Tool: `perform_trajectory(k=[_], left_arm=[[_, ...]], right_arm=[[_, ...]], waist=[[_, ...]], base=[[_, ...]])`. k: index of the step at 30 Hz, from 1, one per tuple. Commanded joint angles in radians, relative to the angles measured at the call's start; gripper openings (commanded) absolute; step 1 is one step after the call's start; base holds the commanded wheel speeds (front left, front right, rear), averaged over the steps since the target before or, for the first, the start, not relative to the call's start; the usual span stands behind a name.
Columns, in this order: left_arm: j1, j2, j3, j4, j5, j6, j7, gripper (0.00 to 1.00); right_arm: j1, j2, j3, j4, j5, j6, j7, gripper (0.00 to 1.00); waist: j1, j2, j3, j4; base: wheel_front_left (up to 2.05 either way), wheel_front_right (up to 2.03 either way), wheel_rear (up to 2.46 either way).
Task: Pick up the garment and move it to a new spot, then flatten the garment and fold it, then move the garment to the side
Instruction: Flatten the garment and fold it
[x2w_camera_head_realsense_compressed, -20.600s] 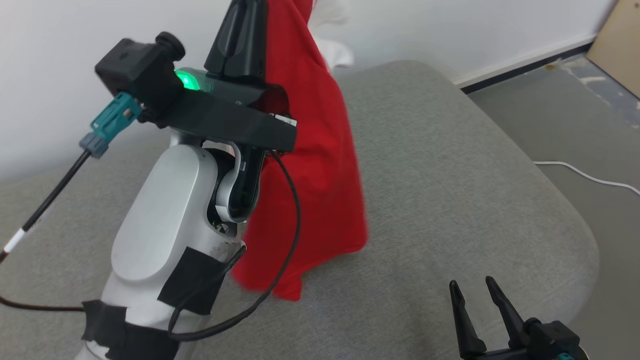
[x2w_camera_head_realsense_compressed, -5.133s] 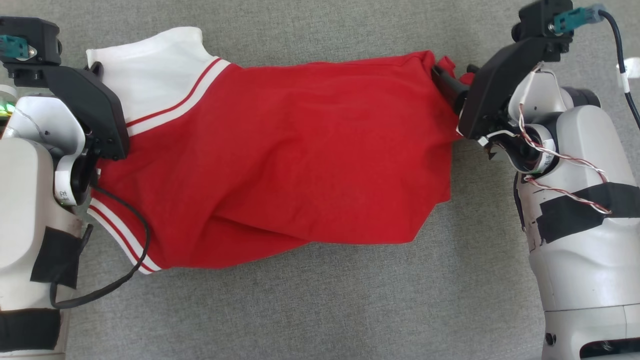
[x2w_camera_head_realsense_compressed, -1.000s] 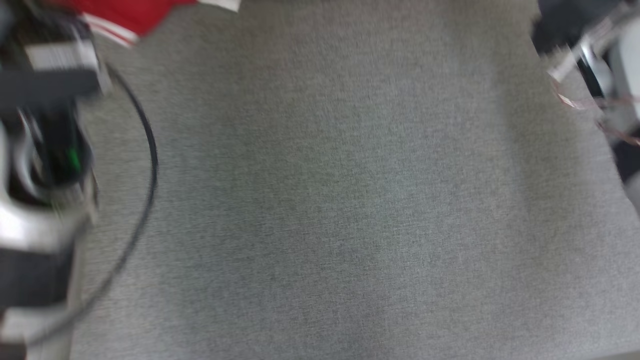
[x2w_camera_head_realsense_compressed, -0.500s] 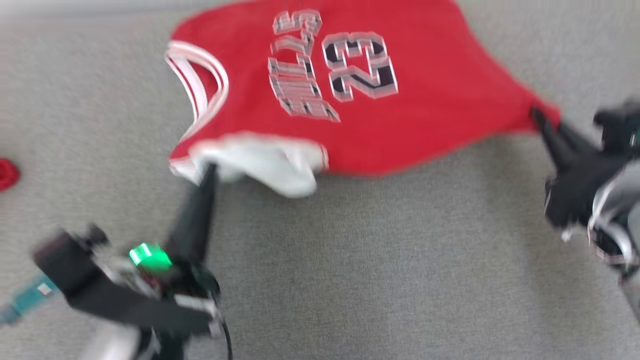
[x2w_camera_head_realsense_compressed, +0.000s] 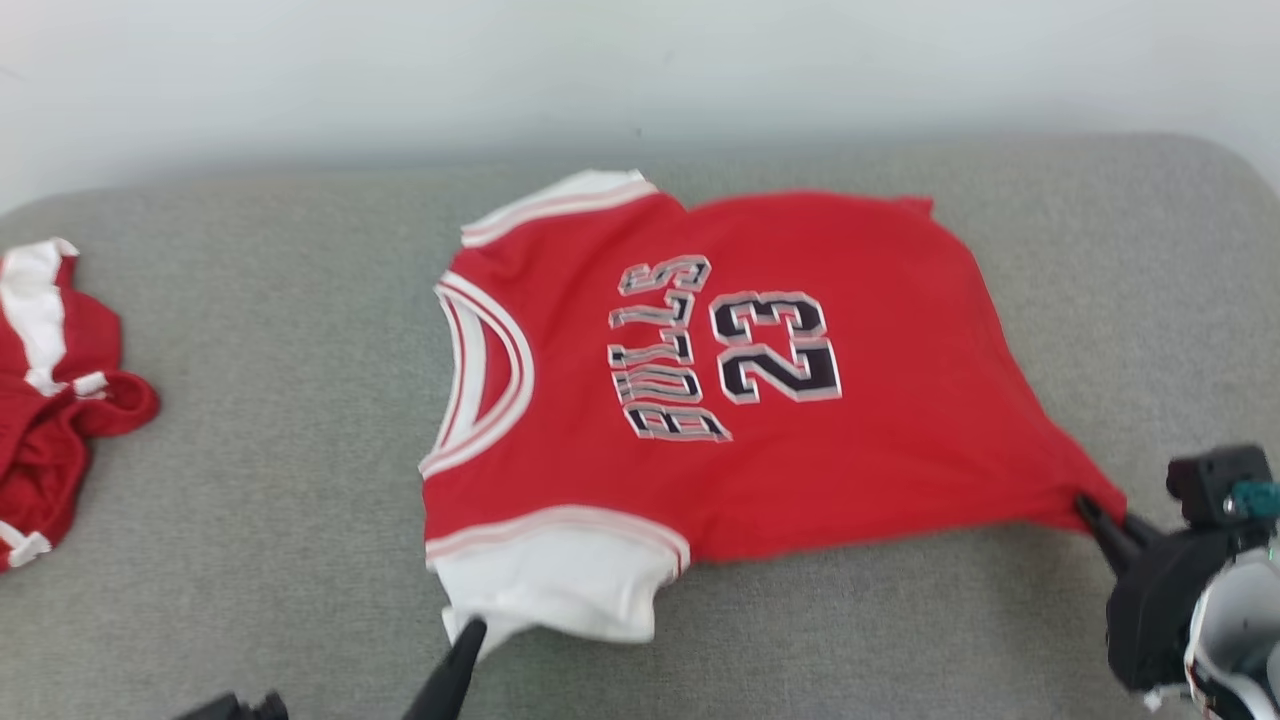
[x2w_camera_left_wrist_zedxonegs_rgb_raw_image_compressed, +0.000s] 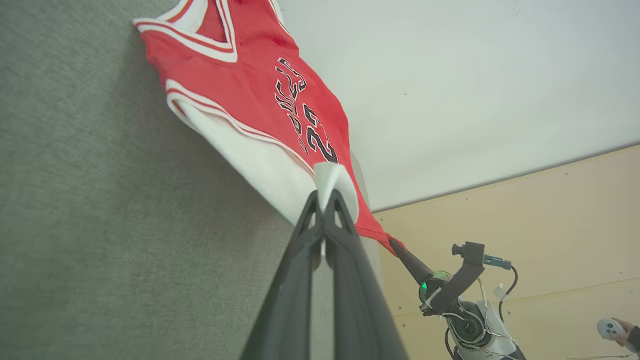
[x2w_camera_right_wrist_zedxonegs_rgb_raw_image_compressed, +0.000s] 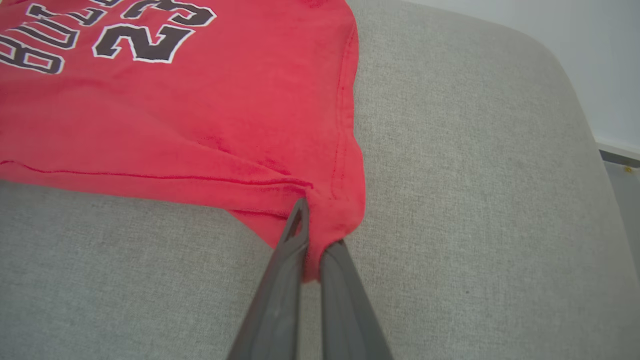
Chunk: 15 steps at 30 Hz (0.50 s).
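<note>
Your jersey (x2w_camera_head_realsense_compressed: 780, 420) lies spread on the grey cushion (x2w_camera_head_realsense_compressed: 250, 450), between both tools. Your left tool (x2w_camera_left_wrist_zedxonegs_rgb_raw_image_compressed: 325, 200) is clamped on its white sleeve, your right tool (x2w_camera_head_realsense_compressed: 1090, 508) on its red hem corner.

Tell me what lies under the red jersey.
The red jersey lies spread on the grey cushion, which shows all round it. Anything directly beneath the cloth is covered and cannot be seen.
</note>
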Motion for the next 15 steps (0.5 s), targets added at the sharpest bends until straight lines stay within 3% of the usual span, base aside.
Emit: perform_trajectory(k=[1, 10, 15], left_arm=[[0.033, 0.005, -0.008, 0.008, -0.019, 0.000, 0.001, 0.00], [0.123, 0.040, -0.053, 0.035, -0.069, 0.001, 0.051, 0.00], [0.160, 0.086, -0.082, 0.048, -0.091, 0.033, 0.112, 0.00]], right_arm=[[0.046, 0.019, -0.024, -0.026, -0.002, -0.002, 0.028, 0.00], [0.224, 0.070, -0.108, -0.186, 0.009, -0.002, 0.202, 0.00], [0.291, 0.083, -0.151, -0.227, -0.010, -0.002, 0.264, 0.00]], waist=[[0.0003, 0.0002, -0.055, 0.028], [0.0003, 0.0002, -0.097, 0.031], [0.0003, 0.0002, -0.106, 0.024]], base=[[0.00, 0.00, 0.00], [0.00, 0.00, 0.00], [0.00, 0.00, 0.00]])
